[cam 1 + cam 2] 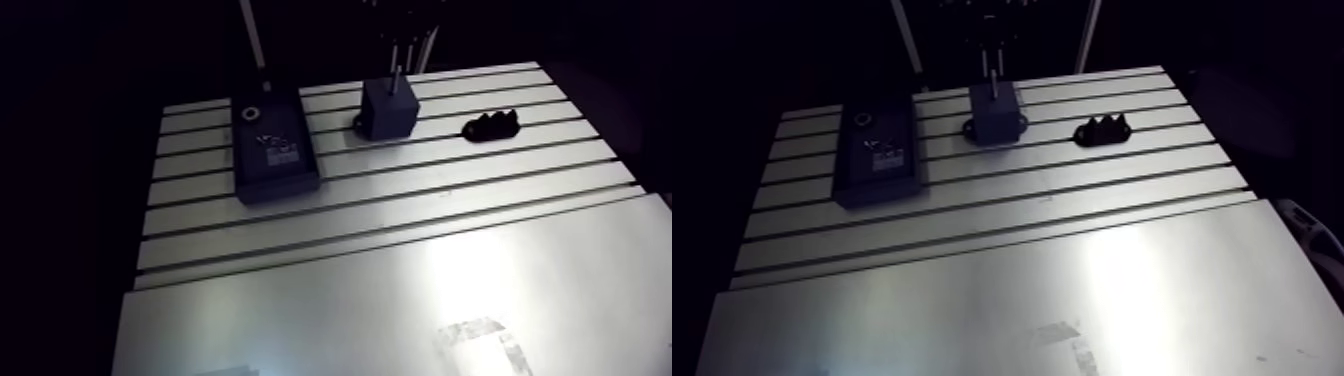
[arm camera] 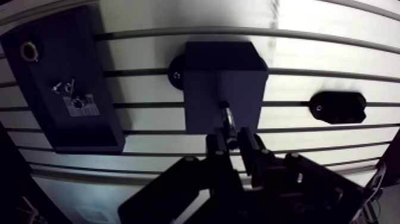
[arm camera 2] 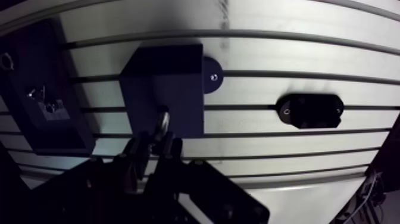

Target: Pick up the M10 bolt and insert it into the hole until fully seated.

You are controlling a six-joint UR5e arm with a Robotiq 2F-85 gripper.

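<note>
Holds the M10 bolt (image 2: 226,116) pinched between the jaws, closed on its upper part. Keeps it upright, bright shank pointing down. Meets the top face of the dark cube-shaped block (image 2: 223,71) with the bolt's lower end, near the middle; can't read how deep it sits in the hole. Directly below: that block, standing on the slotted counter (image 2: 333,59), with a round mounting tab (image 2: 176,72) flat on the counter at one side of its base. Beyond the tab, well apart, a dark rectangular tray with raised walls, with a loose metal ring near one end and small loose metal parts and a label in the middle. On the block's other side, apart from it, a small black ridged piece (image 2: 338,107) lying along a slot.
</note>
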